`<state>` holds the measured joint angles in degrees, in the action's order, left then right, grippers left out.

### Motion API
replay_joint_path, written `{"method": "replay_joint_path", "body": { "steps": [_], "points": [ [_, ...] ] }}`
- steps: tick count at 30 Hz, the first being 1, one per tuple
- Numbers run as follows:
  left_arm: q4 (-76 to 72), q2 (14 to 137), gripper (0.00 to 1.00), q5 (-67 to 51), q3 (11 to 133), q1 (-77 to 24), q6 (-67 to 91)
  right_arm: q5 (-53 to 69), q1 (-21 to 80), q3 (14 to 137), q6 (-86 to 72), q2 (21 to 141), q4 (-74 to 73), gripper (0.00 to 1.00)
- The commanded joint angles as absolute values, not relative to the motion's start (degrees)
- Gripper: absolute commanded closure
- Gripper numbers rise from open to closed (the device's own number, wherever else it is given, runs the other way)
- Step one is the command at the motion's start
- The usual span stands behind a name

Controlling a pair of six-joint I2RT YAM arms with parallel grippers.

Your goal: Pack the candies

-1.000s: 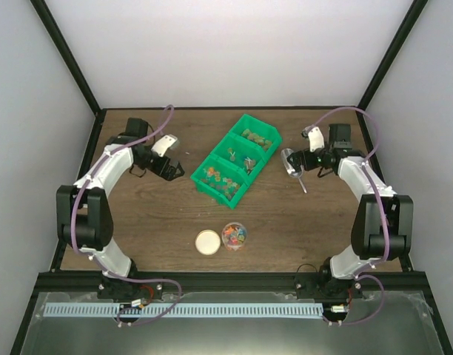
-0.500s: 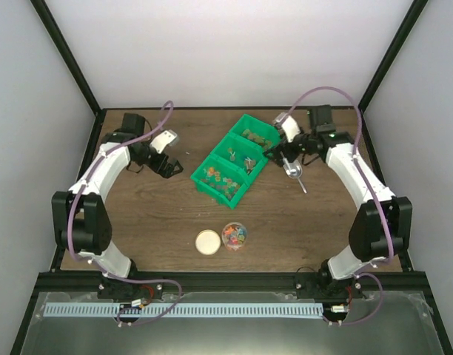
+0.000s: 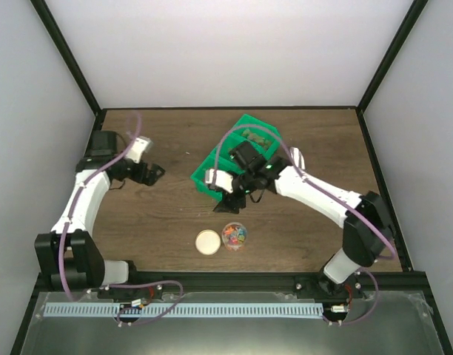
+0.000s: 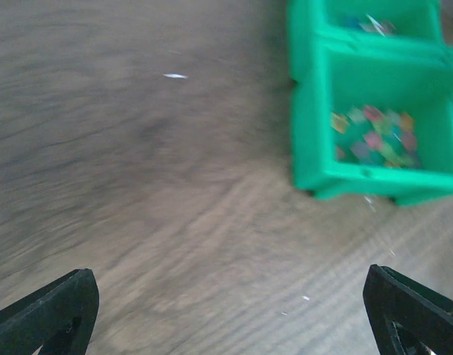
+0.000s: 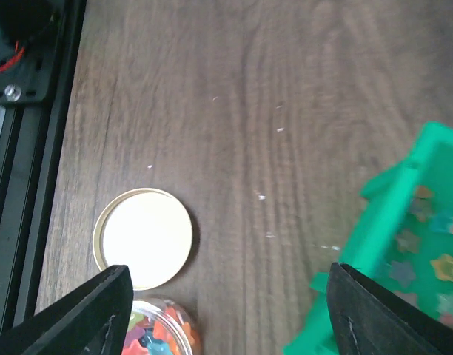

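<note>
Candies (image 5: 149,336) sit in the clear jar (image 5: 164,302), tan lid (image 5: 143,237) laid beside, likely leaving it open for filling; right gripper (image 5: 226,310) and left gripper (image 4: 226,314) spread, empty

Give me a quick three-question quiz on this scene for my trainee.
1. True or false: the lid is fitted on the jar.
2. The left tool holds: A) the lid, B) the jar, C) nothing.
3. Fill in: the candies not yet in the jar lie in the green ____.
Key: 1 false, the lid lies on the table beside the jar; 2 C, it is open and empty; 3 bin.
</note>
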<state>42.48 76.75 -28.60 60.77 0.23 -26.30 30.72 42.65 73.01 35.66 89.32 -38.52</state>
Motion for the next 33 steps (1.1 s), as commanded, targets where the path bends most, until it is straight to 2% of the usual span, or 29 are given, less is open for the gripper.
{"method": "replay_joint_path", "body": {
  "steps": [1,14,22,31,33],
  "points": [
    [38.10,74.31,0.00,-32.69,62.39,8.42,-18.47,27.11,47.63,72.58,38.35,95.02,-39.33,0.28],
    [36.23,67.82,0.00,-30.81,59.86,9.93,-13.15,18.19,55.77,74.59,41.78,107.12,-37.04,0.50],
    [36.26,65.23,0.00,-28.36,58.01,9.95,-13.53,12.57,59.56,75.40,41.99,110.45,-36.38,0.67],
    [35.69,62.93,0.00,-28.27,56.36,10.01,-12.57,7.10,61.73,78.25,40.88,114.06,-36.35,0.79],
    [35.74,63.02,0.00,-28.04,56.57,10.00,-12.58,6.16,61.78,78.47,40.95,114.80,-36.55,0.85]
  ]
}}
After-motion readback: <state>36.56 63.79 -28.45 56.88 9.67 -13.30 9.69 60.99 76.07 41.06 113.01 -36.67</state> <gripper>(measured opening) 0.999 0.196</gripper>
